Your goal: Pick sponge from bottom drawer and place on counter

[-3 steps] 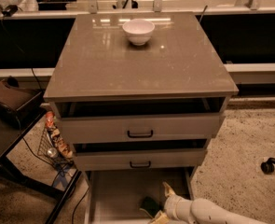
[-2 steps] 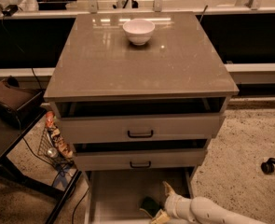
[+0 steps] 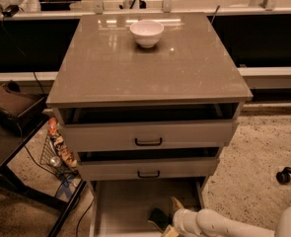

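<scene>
While my gripper [image 3: 170, 217] sits in the bottom drawer [image 3: 120, 206] below the counter's [image 3: 150, 68] front edge | sponge [image 3: 158, 217] just beside it | my grip: open, holding nothing.

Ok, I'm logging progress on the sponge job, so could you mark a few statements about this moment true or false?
1. The sponge lies on the counter. False: it lies down in the open bottom drawer.
2. The gripper is down in the bottom drawer, right at the sponge. True.
3. A white bowl stands on the counter. True.
4. The white bowl stands at the counter's front edge. False: it stands near the back edge.
</scene>
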### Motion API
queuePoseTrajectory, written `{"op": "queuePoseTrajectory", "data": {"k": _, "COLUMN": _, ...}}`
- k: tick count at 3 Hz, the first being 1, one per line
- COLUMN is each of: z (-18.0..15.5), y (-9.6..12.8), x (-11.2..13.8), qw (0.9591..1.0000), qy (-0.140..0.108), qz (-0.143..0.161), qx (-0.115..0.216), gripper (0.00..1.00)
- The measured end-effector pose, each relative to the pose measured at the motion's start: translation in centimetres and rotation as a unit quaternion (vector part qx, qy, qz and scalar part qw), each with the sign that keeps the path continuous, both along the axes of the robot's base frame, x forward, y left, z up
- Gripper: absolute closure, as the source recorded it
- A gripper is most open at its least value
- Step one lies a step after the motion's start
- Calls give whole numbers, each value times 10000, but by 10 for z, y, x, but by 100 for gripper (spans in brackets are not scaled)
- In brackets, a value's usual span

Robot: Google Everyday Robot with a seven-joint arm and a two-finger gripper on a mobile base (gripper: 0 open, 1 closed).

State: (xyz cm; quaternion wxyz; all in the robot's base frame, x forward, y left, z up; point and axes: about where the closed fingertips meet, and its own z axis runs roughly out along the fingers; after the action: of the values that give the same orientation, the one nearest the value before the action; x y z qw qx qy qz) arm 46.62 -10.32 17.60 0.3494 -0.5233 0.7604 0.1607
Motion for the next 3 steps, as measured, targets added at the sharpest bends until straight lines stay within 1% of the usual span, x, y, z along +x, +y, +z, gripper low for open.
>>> {"op": "queuePoseTrajectory", "data": {"k": 1, "z": -27, "y": 4, "x": -8, "qw": 9999, "qy": 129, "qz": 48, "qx": -74, "gripper": 0}}
{"op": "queuePoseTrajectory", "data": {"k": 2, "z": -50, "y": 11, "x": -17, "qw": 9995, "qy": 283, "qz": 71, "qx": -123, "gripper": 15}}
{"op": "queuePoseTrajectory", "data": {"k": 3, "z": -68, "y": 22, "x": -26, "qw": 9991, "qy": 417, "qz": -11, "qx": -57, "gripper": 39}}
